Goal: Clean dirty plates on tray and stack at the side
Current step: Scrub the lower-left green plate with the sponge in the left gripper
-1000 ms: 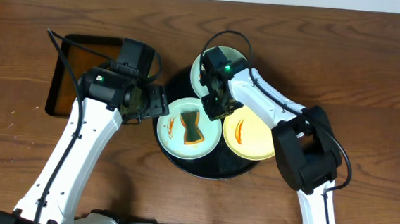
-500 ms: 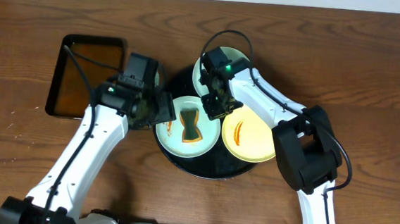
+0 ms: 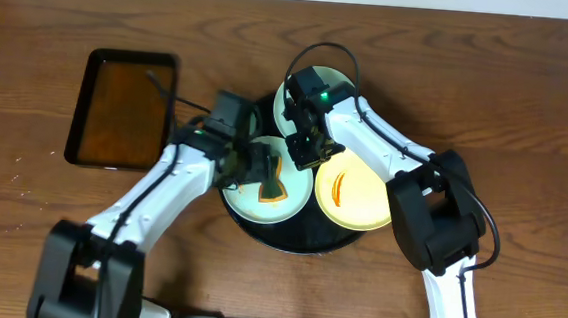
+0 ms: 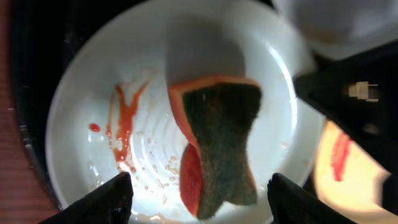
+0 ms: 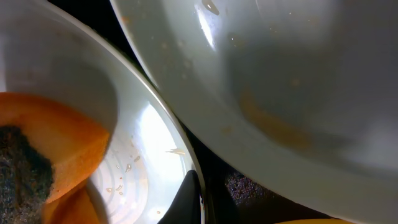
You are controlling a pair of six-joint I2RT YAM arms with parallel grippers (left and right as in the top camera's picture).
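Note:
A pale mint plate [image 3: 246, 198] with a red sauce smear [image 4: 121, 124] lies at the front left of the round black tray [image 3: 298, 242]. An orange and green sponge [image 3: 274, 179] lies on it. My left gripper [image 4: 205, 199] is open just above this plate [image 4: 112, 81], one finger on each side of the sponge [image 4: 221, 137]. My right gripper [image 3: 310, 151] is shut on the plate's far rim [image 5: 186, 168]. A yellow smeared plate [image 3: 362, 195] lies at the right. A second mint plate [image 3: 337, 87] lies at the back, above the gripped rim in the right wrist view [image 5: 280, 81].
A rectangular black tray [image 3: 122, 108] with a brownish inside stands on the wooden table [image 3: 528, 116] at the left. The right arm [image 3: 386, 136] reaches over the round tray from the right.
My left gripper has moved right, from beside the round tray's left edge to above the front mint plate and the sponge. The right gripper has not moved.

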